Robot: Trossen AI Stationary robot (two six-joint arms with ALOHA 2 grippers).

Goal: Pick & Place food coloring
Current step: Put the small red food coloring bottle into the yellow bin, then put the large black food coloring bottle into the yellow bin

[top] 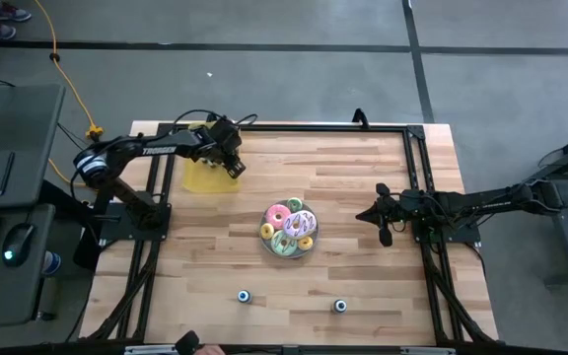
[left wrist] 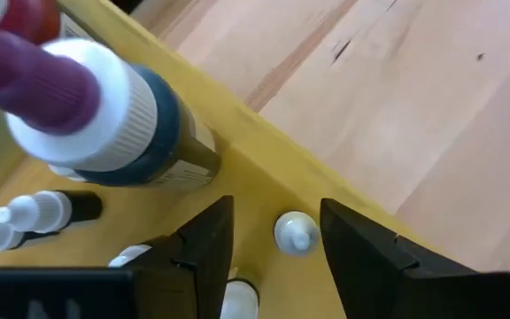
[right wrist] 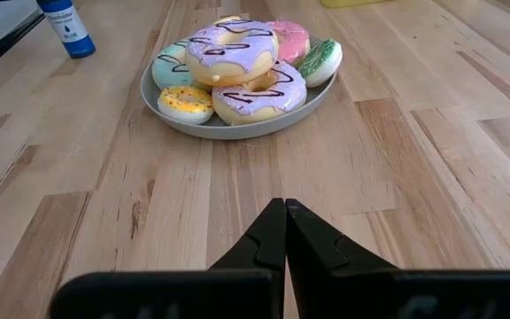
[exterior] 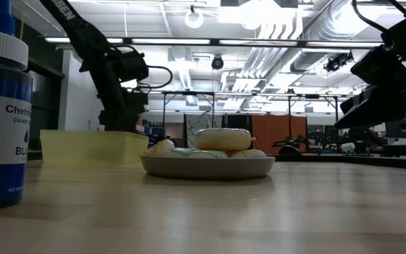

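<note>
A: Your left gripper [left wrist: 268, 257]?
B: Reached over the yellow tray [top: 205, 176], fingers apart around a bottle [left wrist: 294, 233] standing inside.
A: Right gripper [right wrist: 283, 232]?
B: Fingers together, low over the bench [top: 363, 286], facing the doughnut plate [right wrist: 228, 129].

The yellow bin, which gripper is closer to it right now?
Left. The left gripper is over the yellow bin, while the right gripper waits across the table beyond the doughnut plate.
</note>
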